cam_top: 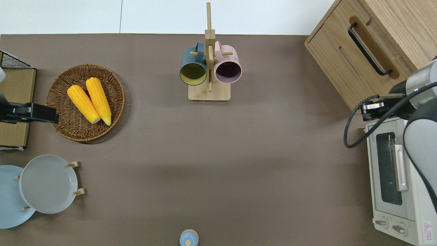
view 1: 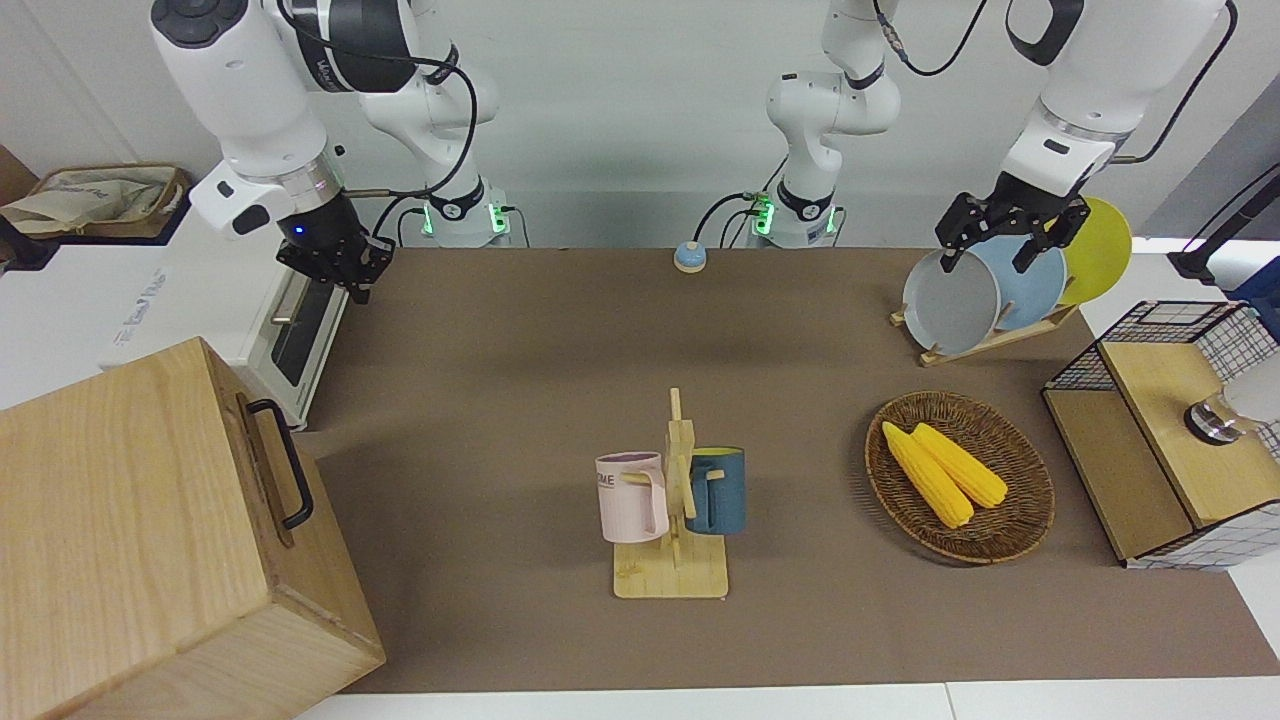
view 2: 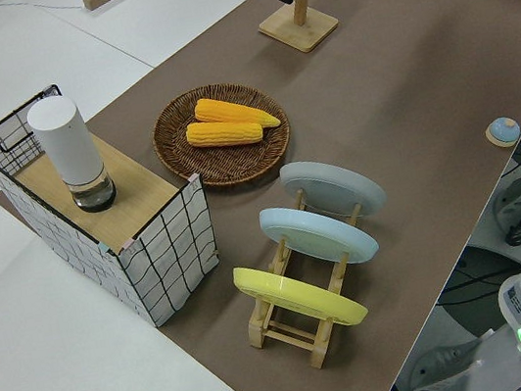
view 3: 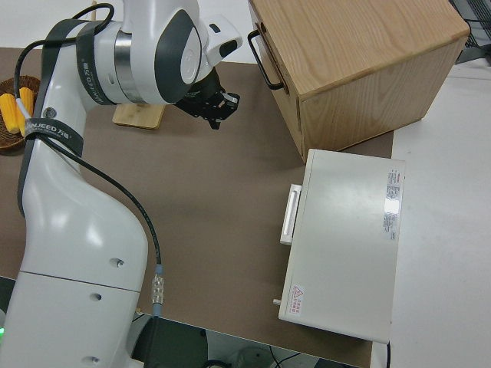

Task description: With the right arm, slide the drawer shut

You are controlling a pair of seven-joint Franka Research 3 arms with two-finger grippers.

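The wide pale-wood drawer (cam_top: 355, 65) with its black bar handle (cam_top: 369, 49) sits flush. The black two-finger right gripper (view 1: 345, 272) hangs empty; I cannot tell its finger spacing.

my black right claw (view 1: 352, 268), blue wrist light; pale-wood drawer (cam_top: 355, 65) with black handle (cam_top: 368, 49); brown worktop (cam_top: 218, 153); white oven (cam_top: 392, 177); yellow corn (cam_top: 89, 99); pink mug (cam_top: 228, 69).

drawer (cam_top: 355, 65): pale wood, black bar handle | pushed in flush with cabinet | right arm's table end
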